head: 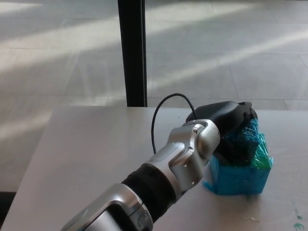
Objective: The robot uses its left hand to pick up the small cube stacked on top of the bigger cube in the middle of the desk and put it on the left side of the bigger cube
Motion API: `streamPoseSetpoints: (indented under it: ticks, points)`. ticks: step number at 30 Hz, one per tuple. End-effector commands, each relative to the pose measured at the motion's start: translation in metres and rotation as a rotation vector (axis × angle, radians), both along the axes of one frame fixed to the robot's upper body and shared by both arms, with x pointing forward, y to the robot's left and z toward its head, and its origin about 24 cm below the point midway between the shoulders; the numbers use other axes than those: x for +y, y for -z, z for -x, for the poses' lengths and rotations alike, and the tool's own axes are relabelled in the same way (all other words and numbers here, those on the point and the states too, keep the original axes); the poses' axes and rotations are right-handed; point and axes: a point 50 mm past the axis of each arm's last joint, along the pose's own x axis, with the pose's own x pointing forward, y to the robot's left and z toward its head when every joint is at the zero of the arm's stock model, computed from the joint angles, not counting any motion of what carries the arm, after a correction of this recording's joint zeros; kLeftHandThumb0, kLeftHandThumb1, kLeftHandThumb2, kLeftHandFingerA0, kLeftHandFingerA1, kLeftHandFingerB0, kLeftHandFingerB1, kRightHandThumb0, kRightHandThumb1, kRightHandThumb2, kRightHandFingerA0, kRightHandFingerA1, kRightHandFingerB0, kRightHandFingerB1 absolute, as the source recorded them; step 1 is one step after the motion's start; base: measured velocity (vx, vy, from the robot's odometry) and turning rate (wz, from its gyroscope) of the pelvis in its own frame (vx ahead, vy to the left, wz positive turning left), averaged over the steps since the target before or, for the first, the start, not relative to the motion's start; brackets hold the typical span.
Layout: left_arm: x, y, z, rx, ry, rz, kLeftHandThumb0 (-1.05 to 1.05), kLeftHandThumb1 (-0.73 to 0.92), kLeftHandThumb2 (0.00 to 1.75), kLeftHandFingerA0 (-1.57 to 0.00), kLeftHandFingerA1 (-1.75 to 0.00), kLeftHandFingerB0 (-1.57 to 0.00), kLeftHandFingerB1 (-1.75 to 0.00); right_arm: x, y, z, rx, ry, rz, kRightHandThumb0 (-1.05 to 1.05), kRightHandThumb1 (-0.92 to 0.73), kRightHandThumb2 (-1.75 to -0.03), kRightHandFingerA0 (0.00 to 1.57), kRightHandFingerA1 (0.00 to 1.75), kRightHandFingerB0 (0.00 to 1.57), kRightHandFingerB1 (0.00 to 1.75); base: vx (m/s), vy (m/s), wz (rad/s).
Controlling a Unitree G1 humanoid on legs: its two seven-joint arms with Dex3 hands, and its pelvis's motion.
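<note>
On the white desk (96, 144), right of centre, the bigger blue cube (238, 179) stands with a green patch (263, 158) on its top right. The small blue cube (249, 132) still rests on top of it, mostly hidden. My left hand (227, 126) reaches in on the silver arm from the lower left. It is shut on the small cube, with its fingers (243, 109) over the cube's top and back and the thumb (236, 150) against its front. My right hand does not show.
A black pillar (132, 53) stands behind the desk's far edge, and a black cable (161, 108) loops up from my wrist. Small teal marks (297, 222) dot the desk at the lower right. Tiled floor lies beyond the desk.
</note>
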Motion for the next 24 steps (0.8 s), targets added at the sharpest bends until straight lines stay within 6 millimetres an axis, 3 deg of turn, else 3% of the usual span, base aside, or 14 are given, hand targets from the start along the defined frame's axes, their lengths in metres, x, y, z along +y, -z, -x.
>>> streamPoseSetpoints:
  ticks: [1,4,5,10,12,13,15,16,17,18,19,21,22,24]
  points:
    - [0.006,0.021,0.003,-0.085,-0.023,-0.028,-0.24,0.70,0.64,-0.73,-1.22,-0.71,-0.72,0.003,0.000,-0.005,-0.029,-0.012,0.043,-0.93,-0.73,-0.68,0.27,1.14,0.00,0.99,0.00,0.000,0.00]
    - [0.007,0.021,0.001,-0.081,-0.025,-0.044,-0.21,0.69,0.66,-0.66,-0.83,-0.71,-0.66,0.002,0.000,-0.005,-0.027,-0.008,0.050,-0.90,-0.69,-0.71,0.28,1.26,0.00,1.00,0.00,0.000,0.00]
    - [0.007,0.021,0.001,-0.078,-0.024,-0.056,-0.19,0.69,0.72,-0.69,-1.11,-0.73,-0.87,0.002,0.000,-0.005,-0.033,-0.009,0.051,-0.88,-0.68,-0.70,0.34,1.30,0.00,1.02,0.00,0.000,0.00]
    - [0.009,0.026,0.001,-0.107,0.010,-0.133,-0.24,0.76,0.78,-0.68,-0.95,-0.69,-0.79,0.002,0.000,-0.006,-0.041,-0.015,0.071,-0.90,-0.71,-0.75,0.33,1.35,0.02,1.03,0.00,0.000,0.00]
    - [0.009,0.025,0.001,-0.104,0.008,-0.141,-0.27,0.79,0.75,-0.64,-0.95,-0.65,-0.77,0.002,-0.001,-0.007,-0.046,-0.018,0.072,-0.91,-0.71,-0.76,0.34,1.33,0.02,1.03,0.00,0.000,0.00]
    - [0.012,0.024,-0.002,-0.094,0.008,-0.160,-0.26,0.73,0.82,-0.67,-1.06,-0.66,-0.83,0.003,-0.002,-0.008,-0.055,-0.023,0.067,-0.88,-0.74,-0.76,0.35,1.28,0.07,1.01,0.00,0.000,0.00]
    - [0.012,0.018,-0.004,-0.086,0.011,-0.156,-0.28,0.71,0.79,-0.63,-0.93,-0.65,-0.73,0.001,-0.005,-0.008,-0.053,-0.017,0.073,-0.86,-0.74,-0.78,0.36,1.27,0.07,1.00,0.00,0.000,0.00]
    - [0.013,0.015,-0.006,-0.079,0.001,-0.156,-0.27,0.70,0.78,-0.64,-0.94,-0.62,-0.72,0.000,-0.005,-0.008,-0.053,-0.017,0.078,-0.86,-0.57,-1.14,0.56,1.07,0.13,0.77,0.00,0.000,0.00]
    - [0.015,0.009,-0.009,-0.060,-0.019,-0.148,-0.24,0.68,0.74,-0.65,-0.94,-0.55,-0.62,-0.001,-0.005,-0.007,-0.054,-0.018,0.080,-0.91,-0.58,-1.15,0.55,1.08,0.11,0.77,0.00,0.000,0.00]
    - [0.016,0.006,-0.011,-0.065,-0.023,-0.146,-0.23,0.67,0.77,-0.70,-0.96,-0.59,-0.64,-0.001,-0.006,-0.007,-0.053,-0.016,0.080,-0.91,-0.75,-0.75,0.36,1.30,0.06,1.03,0.00,0.000,0.00]
    - [0.019,0.001,-0.013,-0.079,-0.026,-0.145,-0.24,0.65,0.83,-0.74,-1.09,-0.62,-0.64,-0.001,-0.005,-0.006,-0.050,-0.010,0.080,-0.91,-0.72,-0.78,0.34,1.35,0.02,1.06,0.00,0.000,0.00]
    - [0.024,-0.007,-0.017,-0.095,-0.034,-0.119,-0.20,0.61,0.90,-0.61,-0.96,-0.63,-0.64,-0.002,-0.005,-0.005,-0.050,-0.003,0.083,-0.90,-0.72,-0.79,0.31,1.36,0.03,1.05,0.00,0.000,0.00]
    - [0.028,-0.015,-0.021,-0.096,-0.047,-0.100,-0.24,0.63,0.79,-0.61,-1.00,-0.62,-0.61,-0.002,-0.006,-0.004,-0.049,-0.004,0.087,-0.91,-0.75,-0.71,0.33,1.28,0.04,1.02,0.00,0.000,0.00]
    - [0.033,-0.025,-0.025,-0.099,-0.058,-0.096,-0.25,0.66,0.79,-0.57,-0.82,-0.57,-0.56,-0.004,-0.006,-0.004,-0.040,0.002,0.088,-0.93,-0.73,-0.75,0.31,1.35,0.03,1.05,0.00,0.000,0.00]
